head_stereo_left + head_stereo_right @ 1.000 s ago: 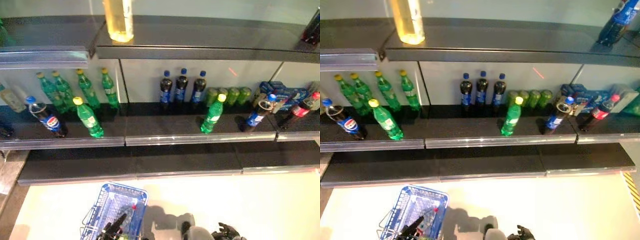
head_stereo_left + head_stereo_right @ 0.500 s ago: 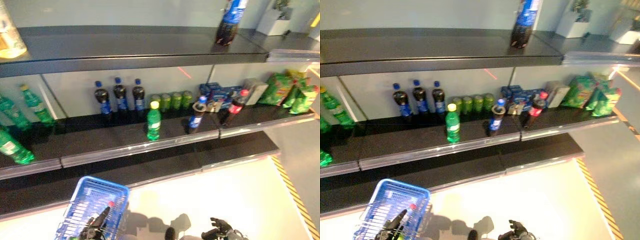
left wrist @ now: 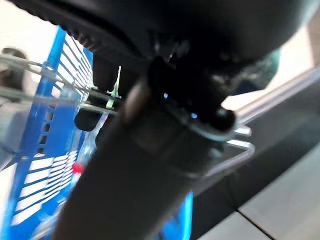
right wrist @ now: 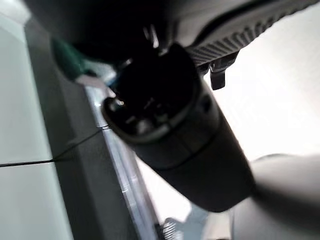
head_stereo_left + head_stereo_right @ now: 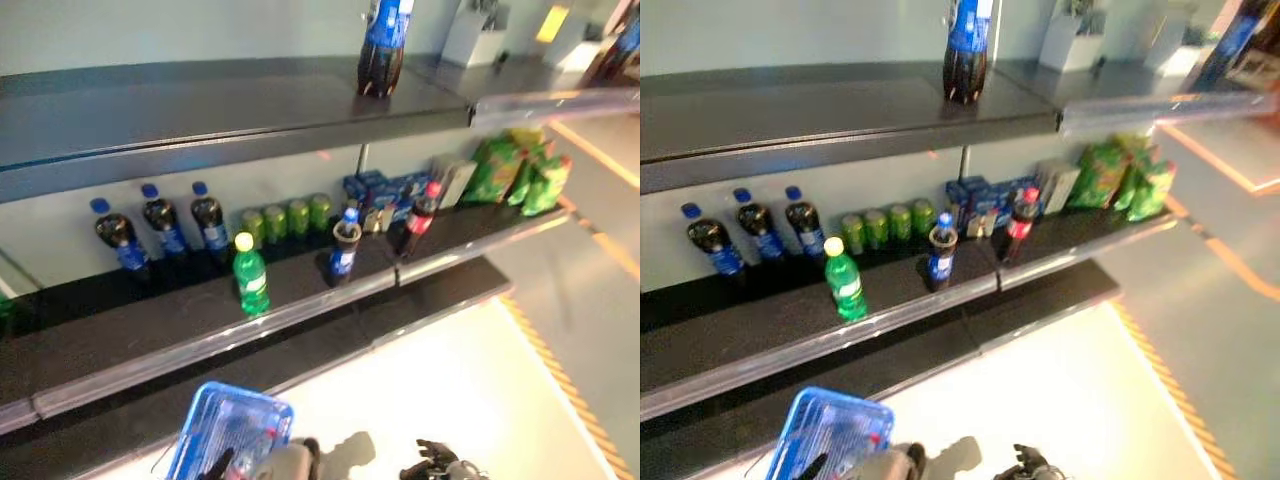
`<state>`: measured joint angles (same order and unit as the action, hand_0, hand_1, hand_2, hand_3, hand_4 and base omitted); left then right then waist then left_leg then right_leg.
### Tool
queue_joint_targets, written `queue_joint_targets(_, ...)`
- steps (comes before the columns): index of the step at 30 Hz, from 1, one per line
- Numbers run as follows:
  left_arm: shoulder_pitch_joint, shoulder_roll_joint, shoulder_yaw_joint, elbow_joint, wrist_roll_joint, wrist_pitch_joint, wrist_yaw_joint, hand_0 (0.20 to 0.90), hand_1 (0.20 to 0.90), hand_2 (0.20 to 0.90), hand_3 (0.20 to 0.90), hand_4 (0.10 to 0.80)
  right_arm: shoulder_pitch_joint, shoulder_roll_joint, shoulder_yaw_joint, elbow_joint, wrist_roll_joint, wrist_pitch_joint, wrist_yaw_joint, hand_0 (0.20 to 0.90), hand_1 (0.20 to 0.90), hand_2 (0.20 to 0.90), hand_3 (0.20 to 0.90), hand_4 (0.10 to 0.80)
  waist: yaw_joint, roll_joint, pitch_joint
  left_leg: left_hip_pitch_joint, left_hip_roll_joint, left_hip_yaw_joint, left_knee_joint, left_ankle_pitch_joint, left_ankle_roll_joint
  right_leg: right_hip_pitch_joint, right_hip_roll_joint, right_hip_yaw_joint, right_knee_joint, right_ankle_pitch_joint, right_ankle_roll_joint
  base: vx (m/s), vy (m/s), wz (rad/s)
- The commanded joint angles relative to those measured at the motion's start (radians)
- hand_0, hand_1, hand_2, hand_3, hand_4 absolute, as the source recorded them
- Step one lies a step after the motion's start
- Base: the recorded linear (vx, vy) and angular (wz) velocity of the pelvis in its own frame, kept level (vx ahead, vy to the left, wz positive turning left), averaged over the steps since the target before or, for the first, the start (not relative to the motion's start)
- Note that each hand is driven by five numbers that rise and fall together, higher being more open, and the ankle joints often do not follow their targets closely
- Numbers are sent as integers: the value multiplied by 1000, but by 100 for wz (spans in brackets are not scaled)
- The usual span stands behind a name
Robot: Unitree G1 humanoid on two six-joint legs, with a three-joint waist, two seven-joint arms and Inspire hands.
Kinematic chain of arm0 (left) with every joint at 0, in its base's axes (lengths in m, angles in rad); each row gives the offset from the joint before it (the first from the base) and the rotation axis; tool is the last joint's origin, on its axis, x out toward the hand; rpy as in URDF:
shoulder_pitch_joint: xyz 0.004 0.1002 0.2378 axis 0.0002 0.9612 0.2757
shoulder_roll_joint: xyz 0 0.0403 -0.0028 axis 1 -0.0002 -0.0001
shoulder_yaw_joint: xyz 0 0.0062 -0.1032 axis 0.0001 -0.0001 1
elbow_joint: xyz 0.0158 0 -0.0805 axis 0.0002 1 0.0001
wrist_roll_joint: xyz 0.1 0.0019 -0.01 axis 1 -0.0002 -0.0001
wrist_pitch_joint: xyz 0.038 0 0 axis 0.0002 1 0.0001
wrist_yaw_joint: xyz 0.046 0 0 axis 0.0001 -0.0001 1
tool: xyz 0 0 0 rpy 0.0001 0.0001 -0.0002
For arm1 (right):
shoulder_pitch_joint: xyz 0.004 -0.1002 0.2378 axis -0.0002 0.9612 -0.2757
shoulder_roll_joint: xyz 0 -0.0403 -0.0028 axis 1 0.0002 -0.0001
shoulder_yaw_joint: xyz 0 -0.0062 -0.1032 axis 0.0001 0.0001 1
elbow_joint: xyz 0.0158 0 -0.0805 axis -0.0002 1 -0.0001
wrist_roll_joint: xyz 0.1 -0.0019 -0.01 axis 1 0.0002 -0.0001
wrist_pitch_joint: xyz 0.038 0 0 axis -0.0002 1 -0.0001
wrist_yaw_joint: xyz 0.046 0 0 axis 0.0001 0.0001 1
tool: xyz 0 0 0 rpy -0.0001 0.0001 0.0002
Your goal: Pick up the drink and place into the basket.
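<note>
The blue wire basket (image 5: 232, 437) hangs at the lower left, in front of the shelves. Inside it a red cap (image 5: 268, 432) and a bit of green label (image 3: 114, 89) show; the rest of that drink is hidden. My left hand (image 5: 214, 468) is at the basket's rim, and in the left wrist view its dark fingers (image 3: 101, 82) curl over the wire handle (image 3: 47, 95). My right hand (image 5: 436, 463) shows low at the bottom edge, right of the basket, fingers loosely bent and holding nothing.
On the middle shelf stand a green bottle (image 5: 249, 286), three dark cola bottles (image 5: 162, 225), green cans (image 5: 283, 218), a blue-labelled bottle (image 5: 344, 250), a red-capped cola (image 5: 417, 218) and green snack bags (image 5: 515, 170). Another cola bottle (image 5: 381, 45) stands on the top shelf. A yellow-black stripe (image 5: 560, 380) marks the floor.
The camera has swung to the right, so the shelves and bottles have slid left in the picture. Both hands and the basket stay at the bottom edge.
</note>
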<state>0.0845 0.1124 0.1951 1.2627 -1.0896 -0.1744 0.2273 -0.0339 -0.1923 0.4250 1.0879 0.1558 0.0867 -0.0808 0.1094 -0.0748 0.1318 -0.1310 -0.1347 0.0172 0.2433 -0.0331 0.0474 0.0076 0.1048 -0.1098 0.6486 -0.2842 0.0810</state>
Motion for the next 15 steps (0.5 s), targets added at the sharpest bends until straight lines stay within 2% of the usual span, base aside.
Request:
queue_joint_targets(1,18,112,-32,-67,-3,-137,-27,300,300,300,200,100,-60,-2,15,-34,13,-29,14,900,900,900,900,800,26,57,-30,95,-20,8,-76,-46,35,-33,-50,-42,64,318,49,204,-142,26)
queue_joint_targets(3,-13,113,-65,-84,-33,-142,-33,300,300,300,200,100,-71,-10,14,-50,26,-14,-2,900,900,900,900,800,17,68,-21,107,4,-6,-57,-56,23,-41,-147,-64,-79,259,23,120,-250,36)
queue_joint_targets(4,-46,116,-83,-110,-29,-134,-30,300,300,300,200,100,-82,-12,14,-51,43,-23,-13,900,900,900,900,800,10,77,-12,121,16,-30,-61,-66,21,-66,-214,-46,-229,280,18,51,-338,32)
queue_joint_targets(5,-59,121,-98,-125,-37,-128,-23,300,300,300,200,100,-87,-14,16,-58,49,-25,-18,900,900,900,900,800,8,81,-7,124,23,-42,-66,-68,19,-73,-234,-34,-274,280,18,23,-484,70)
queue_joint_targets(6,-77,119,-108,-159,-35,-118,-16,300,300,300,200,100,-91,-15,23,-79,54,-22,-35,900,900,900,900,800,1,86,6,127,35,-74,-74,-72,7,-71,-290,20,-408,328,28,5,-315,73)
queue_joint_targets(7,-76,119,-108,-160,-35,-118,-15,300,300,300,200,100,-91,-15,23,-79,54,-22,-35,900,900,900,900,800,-1,88,10,132,36,-76,-74,-73,7,-63,-289,17,-413,329,28,-2,-445,101)
queue_joint_targets(8,-85,118,-124,-182,-49,-120,-13,300,300,300,200,100,-97,-17,33,-89,54,-7,-41,900,900,900,900,800,-12,90,17,140,57,-104,-91,-72,-8,-63,-303,75,-461,359,44,-12,-344,90)
queue_joint_targets(9,-87,117,-133,-193,-71,-123,-15,300,300,300,200,100,-101,-18,36,-93,43,4,-32,900,900,900,900,800,-15,90,19,143,68,-114,-99,-70,-15,-60,-303,92,-470,356,50,-23,-440,87)
queue_joint_targets(10,-89,112,-136,-206,-78,-128,-9,300,300,300,200,100,-106,-20,39,-93,39,13,-22,900,900,900,900,800,-14,89,20,142,89,-119,-104,-61,-25,-47,-292,91,-470,322,54,-22,-419,81)
queue_joint_targets(12,-91,94,-138,-216,-58,-151,6,300,300,300,200,100,-104,-18,51,-90,39,22,-7,900,900,900,900,800,3,65,20,128,122,-127,-104,-55,-53,3,-284,48,-522,281,56,-12,-482,57)
queue_joint_targets(13,-85,83,-132,-215,-51,-161,6,300,300,300,200,100,-98,-19,57,-98,19,43,14,900,900,900,900,800,10,55,20,118,142,-138,-115,-33,-71,16,-267,36,-539,273,50,-74,-555,61)
queue_joint_targets(15,-71,74,-140,-226,-53,-162,-1,300,300,300,200,100,-88,-33,84,-117,22,28,31,900,900,900,900,800,26,45,36,87,178,-146,-139,18,-100,17,-238,9,-554,265,27,-162,-481,63)
